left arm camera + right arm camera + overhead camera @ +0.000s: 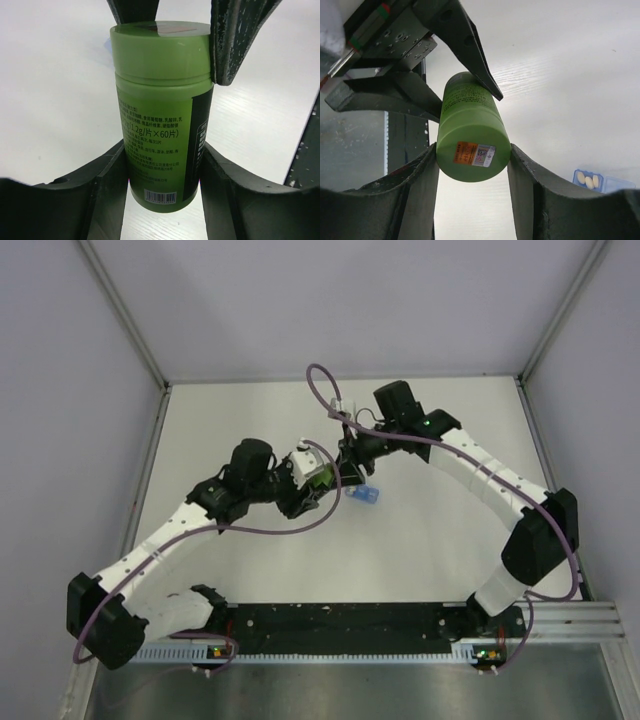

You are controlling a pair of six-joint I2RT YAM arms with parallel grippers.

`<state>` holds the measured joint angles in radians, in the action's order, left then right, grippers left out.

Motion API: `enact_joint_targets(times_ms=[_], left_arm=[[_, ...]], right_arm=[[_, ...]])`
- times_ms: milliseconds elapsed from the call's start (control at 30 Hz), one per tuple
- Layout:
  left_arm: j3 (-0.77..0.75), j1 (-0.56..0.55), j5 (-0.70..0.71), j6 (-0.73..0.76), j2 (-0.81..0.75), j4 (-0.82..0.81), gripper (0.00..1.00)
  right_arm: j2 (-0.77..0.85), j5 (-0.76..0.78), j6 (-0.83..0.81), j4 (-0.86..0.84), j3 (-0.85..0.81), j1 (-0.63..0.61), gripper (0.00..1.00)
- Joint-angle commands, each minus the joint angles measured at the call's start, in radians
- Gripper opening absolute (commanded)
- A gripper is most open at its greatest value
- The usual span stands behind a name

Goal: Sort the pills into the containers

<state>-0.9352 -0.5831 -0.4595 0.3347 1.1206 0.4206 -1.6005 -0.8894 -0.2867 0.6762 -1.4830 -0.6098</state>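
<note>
A green pill bottle with a green cap is held in the air between both grippers above the table's middle. My left gripper is shut on the bottle's body near its base. My right gripper is shut on the cap, whose stickered top faces the right wrist camera. The right fingers also show around the cap in the left wrist view. The translucent blue pill box lies on the table just right of the grippers. White pills lie in one of its compartments.
The white table is bounded by grey walls at the back and sides. A purple cable loops above the right wrist. A dark rail runs along the near edge between the arm bases.
</note>
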Motion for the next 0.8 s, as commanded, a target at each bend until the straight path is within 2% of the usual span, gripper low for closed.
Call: enact_joint_targets(times_ms=[0, 367, 767], left_arm=[[0.003, 0.0, 0.217, -0.013, -0.012, -0.167, 0.0], [0.021, -0.073, 0.51, 0.05, 0.015, -0.233, 0.0], [0.021, -0.119, 0.716, 0.081, 0.053, -0.29, 0.0]], right_arm=[[-0.053, -0.002, 0.181, -0.017, -0.06, 0.007, 0.09], [-0.177, -0.039, 0.32, -0.055, -0.072, 0.007, 0.03], [-0.199, -0.046, 0.389, -0.07, -0.072, 0.008, 0.06]])
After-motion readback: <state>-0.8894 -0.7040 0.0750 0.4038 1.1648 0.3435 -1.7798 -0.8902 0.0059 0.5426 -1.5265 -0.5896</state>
